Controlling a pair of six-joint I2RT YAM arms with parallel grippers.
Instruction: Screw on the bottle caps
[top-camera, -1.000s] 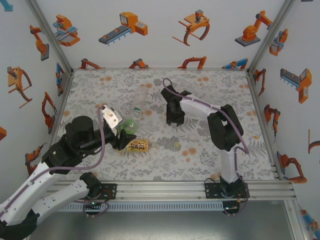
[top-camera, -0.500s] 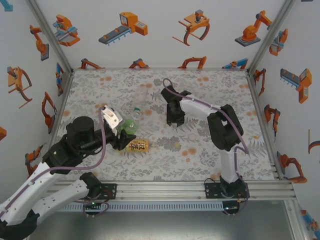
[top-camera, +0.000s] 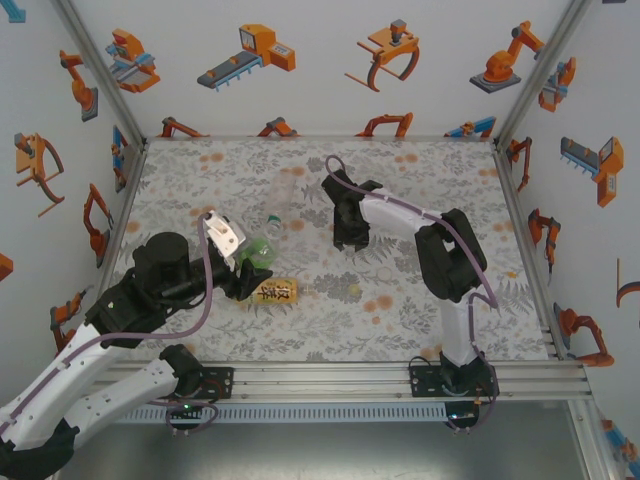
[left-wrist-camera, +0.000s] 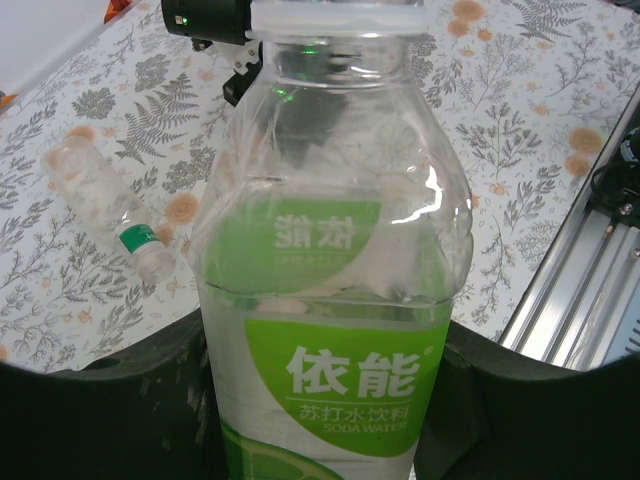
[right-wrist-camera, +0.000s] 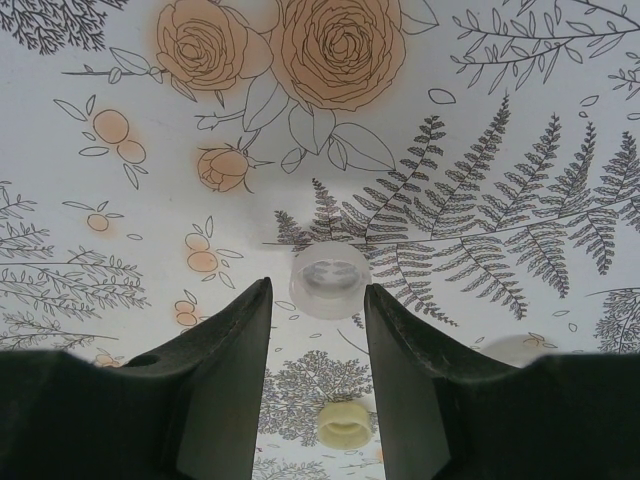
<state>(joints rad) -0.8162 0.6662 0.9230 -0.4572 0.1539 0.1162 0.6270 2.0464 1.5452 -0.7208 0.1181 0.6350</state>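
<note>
Over the table, left end effector grips green-label bottle; right end effector open.

- A clear plastic bottle with a green label sits between the left gripper's fingers, over the left part of the floral counter.
- An amber plastic bottle with a yellow label lies just right of that gripper.
- A round translucent plastic cap lies between the right gripper's fingers, with a small pale round cap close beside it.
</note>
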